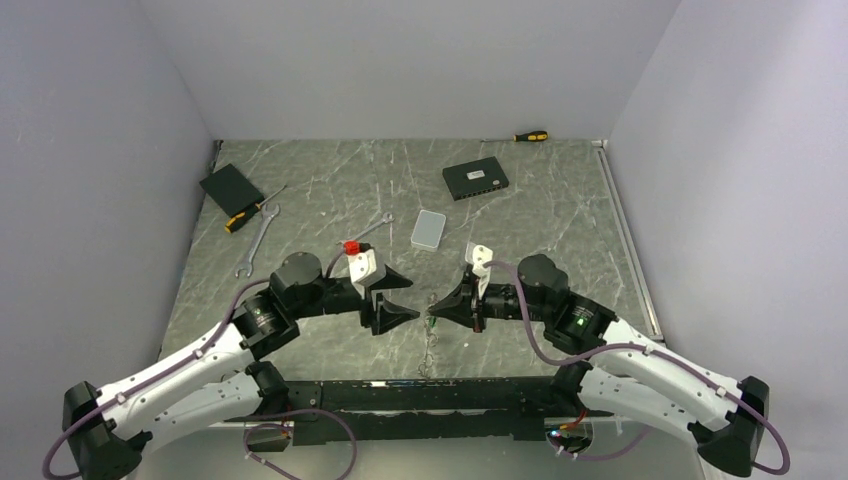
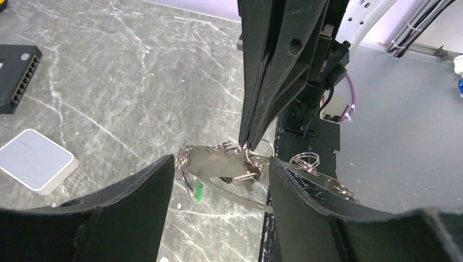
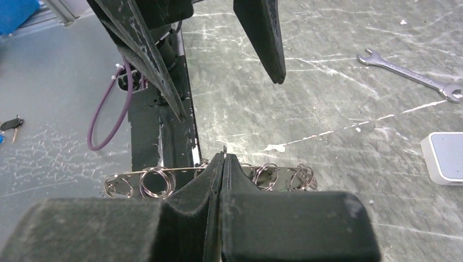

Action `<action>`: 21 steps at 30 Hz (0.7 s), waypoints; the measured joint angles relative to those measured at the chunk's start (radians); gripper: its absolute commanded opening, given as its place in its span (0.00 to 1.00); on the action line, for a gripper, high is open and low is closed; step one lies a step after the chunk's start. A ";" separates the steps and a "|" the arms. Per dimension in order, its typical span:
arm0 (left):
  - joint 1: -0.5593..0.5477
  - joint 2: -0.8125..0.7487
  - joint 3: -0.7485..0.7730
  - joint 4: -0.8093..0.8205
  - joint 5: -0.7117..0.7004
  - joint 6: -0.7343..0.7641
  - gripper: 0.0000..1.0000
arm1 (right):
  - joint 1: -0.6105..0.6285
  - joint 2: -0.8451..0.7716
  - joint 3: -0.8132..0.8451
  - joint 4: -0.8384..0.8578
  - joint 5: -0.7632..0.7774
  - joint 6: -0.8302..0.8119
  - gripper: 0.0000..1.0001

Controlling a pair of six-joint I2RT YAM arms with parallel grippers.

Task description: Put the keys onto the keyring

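The keyring [image 2: 213, 162] is a silvery bundle of flat metal pieces strung with several small split rings and a green tag [image 2: 198, 192]. My right gripper [image 3: 224, 157] is shut on a thin ring of it and holds it well above the table, near the front edge. The bundle shows behind the right fingers in the right wrist view [image 3: 153, 182] and hangs below them in the top view [image 1: 432, 340]. My left gripper [image 2: 221, 164] is open and empty. Its jaws stand to the left of the bundle, apart from it. The two grippers face tip to tip in the top view, left [image 1: 412, 298] and right [image 1: 432, 310].
A silver wrench [image 1: 258, 243] and a screwdriver [image 1: 250, 212] lie at the left. A white box [image 1: 428, 229] sits behind the grippers and a black switch box [image 1: 475, 180] farther back. A black-headed key [image 3: 11, 124] lies on the grey surface beyond the table's front edge.
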State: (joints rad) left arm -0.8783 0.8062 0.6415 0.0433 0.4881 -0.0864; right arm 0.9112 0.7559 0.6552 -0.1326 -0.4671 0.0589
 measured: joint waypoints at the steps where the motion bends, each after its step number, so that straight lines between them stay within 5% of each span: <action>1: 0.000 -0.011 0.000 -0.005 0.000 0.002 0.66 | 0.000 0.000 -0.012 0.018 -0.008 -0.005 0.00; 21: 0.000 0.015 -0.042 -0.001 0.017 -0.013 0.69 | 0.000 -0.034 -0.152 0.342 -0.022 -0.035 0.00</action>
State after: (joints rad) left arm -0.8783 0.8215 0.5999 0.0422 0.5049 -0.0990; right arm 0.9112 0.7216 0.5030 0.2092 -0.4889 0.0242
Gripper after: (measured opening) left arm 0.695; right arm 0.013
